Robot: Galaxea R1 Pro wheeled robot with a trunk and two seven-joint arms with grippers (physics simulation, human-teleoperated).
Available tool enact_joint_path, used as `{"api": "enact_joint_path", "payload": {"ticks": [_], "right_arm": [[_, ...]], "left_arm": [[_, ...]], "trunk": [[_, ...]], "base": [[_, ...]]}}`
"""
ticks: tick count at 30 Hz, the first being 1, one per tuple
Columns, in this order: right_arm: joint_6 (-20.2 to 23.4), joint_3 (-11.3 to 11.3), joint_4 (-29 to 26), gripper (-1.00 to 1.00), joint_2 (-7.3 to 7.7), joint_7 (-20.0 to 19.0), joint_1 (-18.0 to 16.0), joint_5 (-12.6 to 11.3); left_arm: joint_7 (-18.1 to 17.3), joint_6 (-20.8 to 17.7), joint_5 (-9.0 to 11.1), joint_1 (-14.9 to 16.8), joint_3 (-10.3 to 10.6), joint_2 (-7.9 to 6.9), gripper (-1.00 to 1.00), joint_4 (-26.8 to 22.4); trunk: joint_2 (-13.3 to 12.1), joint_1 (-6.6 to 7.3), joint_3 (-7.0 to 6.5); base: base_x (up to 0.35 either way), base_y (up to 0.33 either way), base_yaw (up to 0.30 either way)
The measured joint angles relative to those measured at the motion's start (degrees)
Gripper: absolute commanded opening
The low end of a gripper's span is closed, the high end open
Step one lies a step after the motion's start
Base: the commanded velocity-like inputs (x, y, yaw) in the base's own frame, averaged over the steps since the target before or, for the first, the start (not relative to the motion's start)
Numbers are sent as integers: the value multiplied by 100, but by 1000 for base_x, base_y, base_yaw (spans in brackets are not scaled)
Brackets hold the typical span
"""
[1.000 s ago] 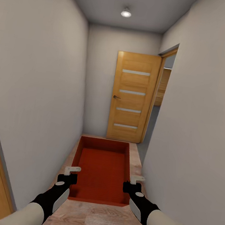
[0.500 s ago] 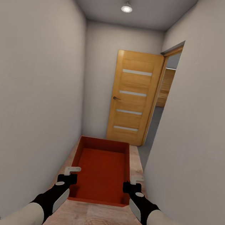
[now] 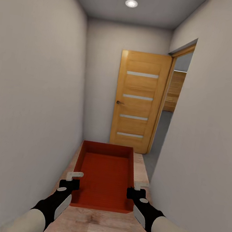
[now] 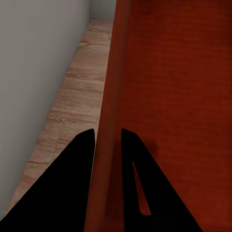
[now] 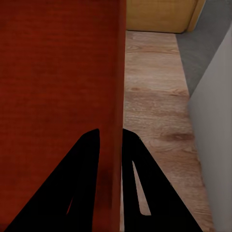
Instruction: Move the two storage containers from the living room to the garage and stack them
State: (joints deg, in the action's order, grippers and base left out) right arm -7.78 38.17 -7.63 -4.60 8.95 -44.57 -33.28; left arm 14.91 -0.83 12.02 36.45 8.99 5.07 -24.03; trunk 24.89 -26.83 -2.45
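Narrow hallway, pale walls [image 3: 34,92] on both sides, grey ceiling with one round lamp [image 3: 131,1] lit. Wood-plank floor [image 3: 102,229] underfoot.

Bin [image 3: 106,176], orange-red, open top, empty inside, carried level out in front of the robot, long axis pointing down the hall. It hangs above the planks, between the two arms.

Left gripper [image 3: 73,180] at the bin's left wall, near the end closest to the robot. From the left wrist view, the two dark fingers [image 4: 72,193] straddle the thin wall [image 4: 108,121], one outside, one inside, pinching it. Planks and the pale wall show past the bin's outer side there.

Right gripper [image 3: 137,189] mirrors this on the right wall. In the right wrist view its fingers [image 5: 140,193] sit either side of the wall edge [image 5: 118,96], clamped onto it. Bin floor shows on one side, planks on the other.

Ahead: a wooden door [image 3: 137,100] with four pale horizontal strips and a small handle, standing at the end wall. Just beside it on the right, an open doorway [image 3: 171,109]; through it, grey flooring [image 3: 155,151] and a glimpse of wooden slats [image 3: 174,91].
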Motion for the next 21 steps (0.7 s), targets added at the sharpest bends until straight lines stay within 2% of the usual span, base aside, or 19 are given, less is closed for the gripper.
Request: {"api": "enact_joint_path", "payload": {"ticks": [21], "right_arm": [[2,-1,-3,-100,0,3,0,8]], "left_arm": [[-2,3,-3,-2,-4,0,-100,0]], "trunk": [[0,0,0]], "base": [[323,0,0]]}}
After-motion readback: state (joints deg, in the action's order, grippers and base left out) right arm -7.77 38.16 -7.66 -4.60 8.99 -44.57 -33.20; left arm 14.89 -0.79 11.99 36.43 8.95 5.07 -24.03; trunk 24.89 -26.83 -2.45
